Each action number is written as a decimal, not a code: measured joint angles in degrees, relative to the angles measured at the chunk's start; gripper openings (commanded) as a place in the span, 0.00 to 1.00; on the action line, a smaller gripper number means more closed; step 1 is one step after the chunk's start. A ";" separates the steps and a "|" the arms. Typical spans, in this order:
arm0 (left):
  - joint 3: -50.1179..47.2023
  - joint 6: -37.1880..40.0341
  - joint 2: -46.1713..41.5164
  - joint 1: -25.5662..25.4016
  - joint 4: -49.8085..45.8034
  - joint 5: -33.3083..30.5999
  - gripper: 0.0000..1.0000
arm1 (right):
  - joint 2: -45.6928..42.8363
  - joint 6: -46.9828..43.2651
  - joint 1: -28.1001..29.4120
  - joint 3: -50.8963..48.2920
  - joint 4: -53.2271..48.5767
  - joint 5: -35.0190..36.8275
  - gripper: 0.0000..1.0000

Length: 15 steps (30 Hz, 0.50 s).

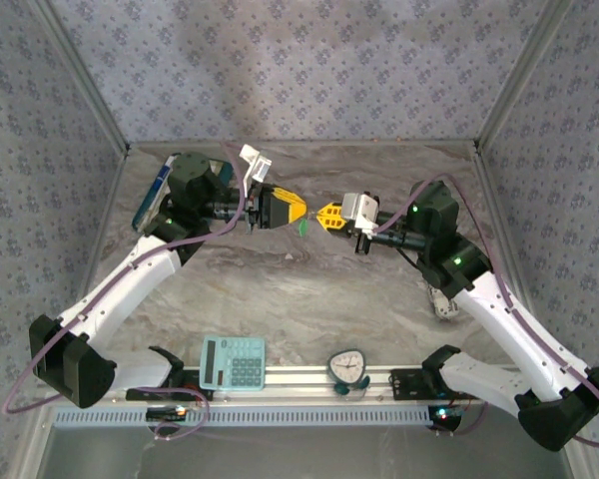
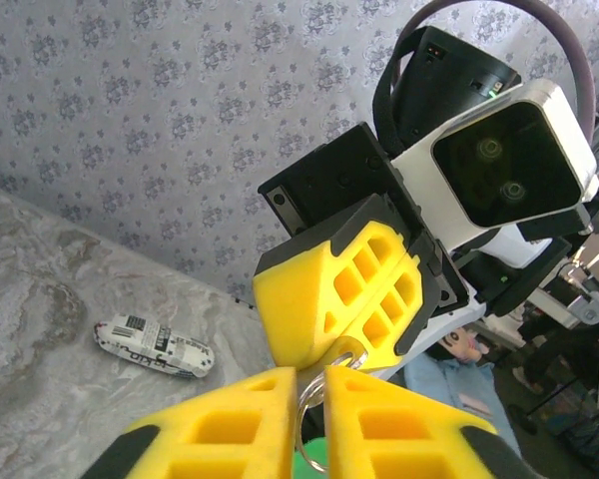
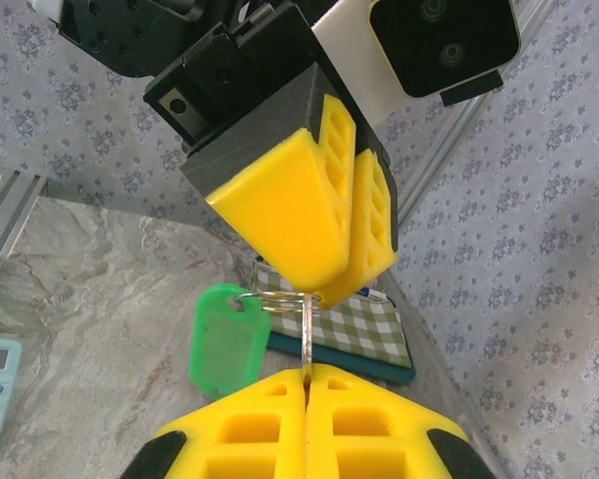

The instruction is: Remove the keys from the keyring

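Keys (image 3: pixel 225 337) (green) hang beside right end effector (image 3: pixel 307 371).

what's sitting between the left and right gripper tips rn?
The keyring, its key pinched by right gripper and left gripper closing on the ring, with the green key tag hanging off it. Clearest in the right wrist view.

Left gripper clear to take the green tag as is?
Probably not: the left gripper is closing on the keyring, with the right gripper pinching the key close by. The green tag hangs unobstructed beside them, but it would have to back off the ring first.
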 measured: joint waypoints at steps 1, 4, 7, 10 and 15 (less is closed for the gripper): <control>-0.02 0.07 0.00 0.00 0.00 0.00 0.11 | -0.07 0.00 0.00 0.00 0.00 0.04 0.00; -0.02 0.09 0.00 0.00 0.02 0.02 0.09 | -0.26 0.00 0.00 0.00 0.00 0.07 0.00; 0.00 0.02 -0.02 0.00 -0.02 0.00 0.21 | -0.26 0.00 0.00 0.00 0.00 0.07 0.00; 0.02 -0.09 -0.02 0.00 -0.13 0.02 0.36 | -0.26 0.00 0.00 -0.02 0.00 0.07 0.00; 0.11 0.07 0.00 0.00 -0.13 0.02 0.45 | -0.26 0.02 0.00 -0.02 0.00 0.04 0.00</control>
